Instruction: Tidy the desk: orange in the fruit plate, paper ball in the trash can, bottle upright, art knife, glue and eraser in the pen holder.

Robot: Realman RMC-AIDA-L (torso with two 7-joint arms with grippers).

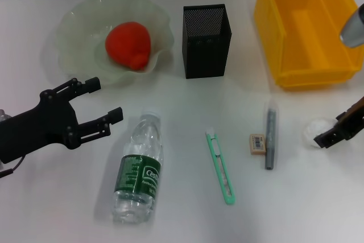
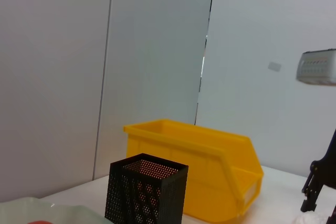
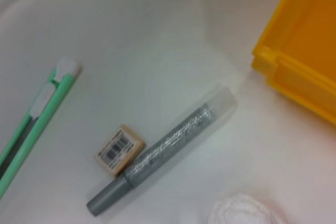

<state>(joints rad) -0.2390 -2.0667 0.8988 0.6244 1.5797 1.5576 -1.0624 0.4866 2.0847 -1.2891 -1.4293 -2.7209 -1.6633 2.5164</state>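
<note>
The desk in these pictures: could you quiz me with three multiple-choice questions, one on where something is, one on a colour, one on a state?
1. Where is the orange?
A. in the fruit plate
B. in the yellow bin
C. beside the eraser

2. What colour is the art knife?
A. red
B. green
C. black

3. How is the bottle placed?
A. upright
B. inside the pen holder
C. lying on its side

Answers: 1 A, the orange sits inside the pale wavy plate. 2 B, the slim knife between the bottle and the eraser has a green body. 3 C, the bottle lies flat on the table by the open left gripper; the right gripper is next to the paper ball.
</note>
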